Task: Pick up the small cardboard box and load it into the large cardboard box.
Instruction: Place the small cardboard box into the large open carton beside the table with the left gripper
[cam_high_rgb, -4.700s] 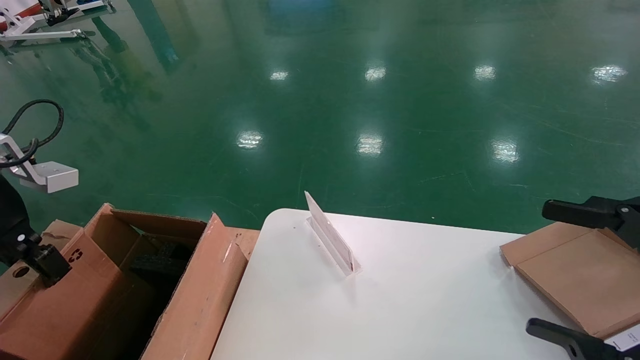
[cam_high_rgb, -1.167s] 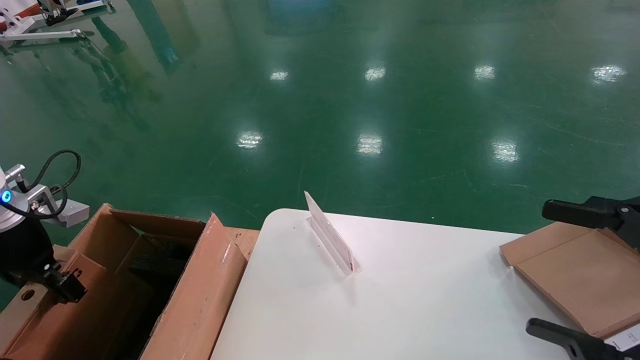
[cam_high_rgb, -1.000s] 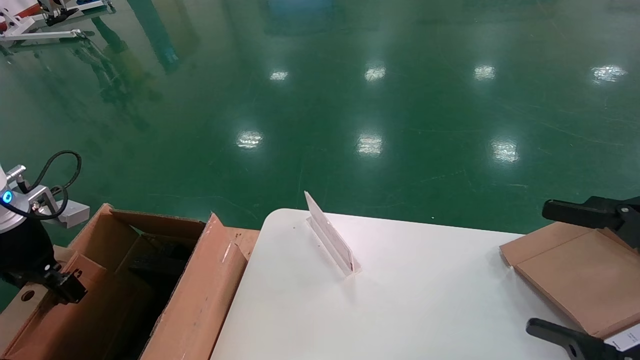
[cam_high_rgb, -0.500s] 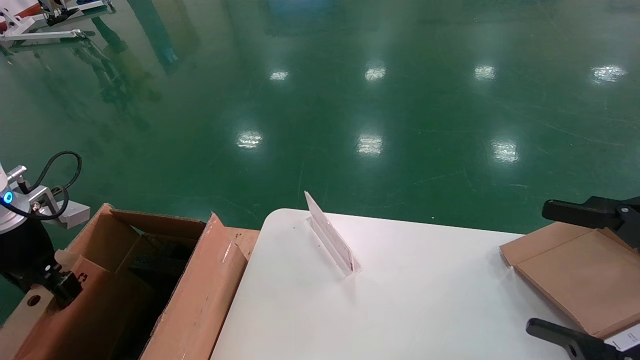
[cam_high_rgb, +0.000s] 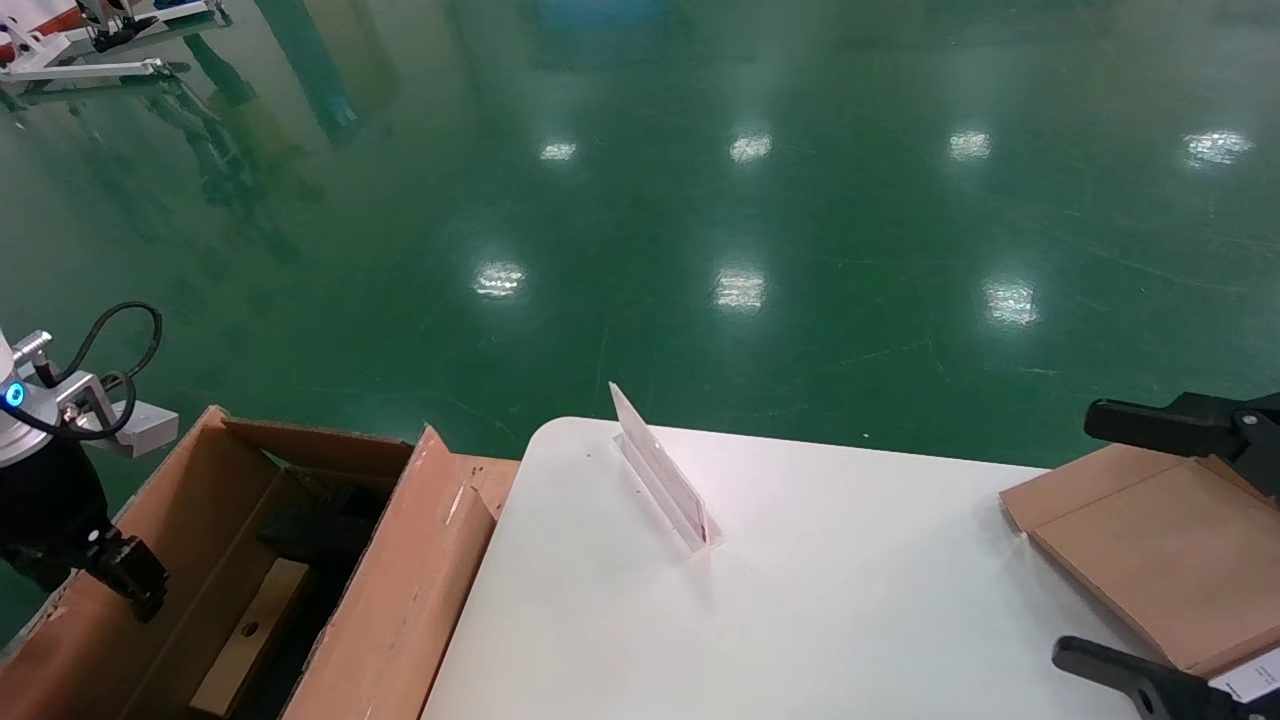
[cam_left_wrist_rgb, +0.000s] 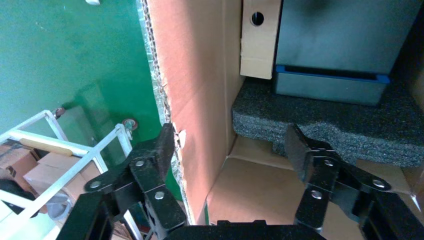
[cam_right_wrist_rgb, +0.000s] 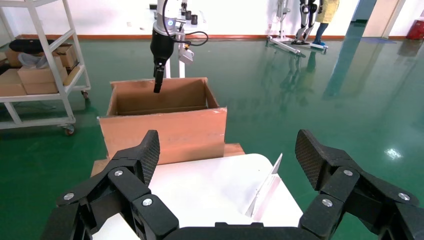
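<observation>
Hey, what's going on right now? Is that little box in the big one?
Left gripper open, empty, at large box wall. Small box lying inside it. Right gripper open, parked over table. Nothing in the way.

Probably a robot test hall or warehouse floor: glossy green floor (cam_high_rgb: 700, 200), white wheeled shelving rack (cam_right_wrist_rgb: 40, 65) stacked with cartons at nine o'clock.

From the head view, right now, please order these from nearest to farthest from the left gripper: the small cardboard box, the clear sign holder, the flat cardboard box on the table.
Measured from the left gripper, open over the large cardboard box:
1. The small cardboard box, inside that carton, just beside the gripper.
2. The clear sign holder, near the table's back left corner, to the right.
3. The flat cardboard box, at the table's far right edge.
</observation>
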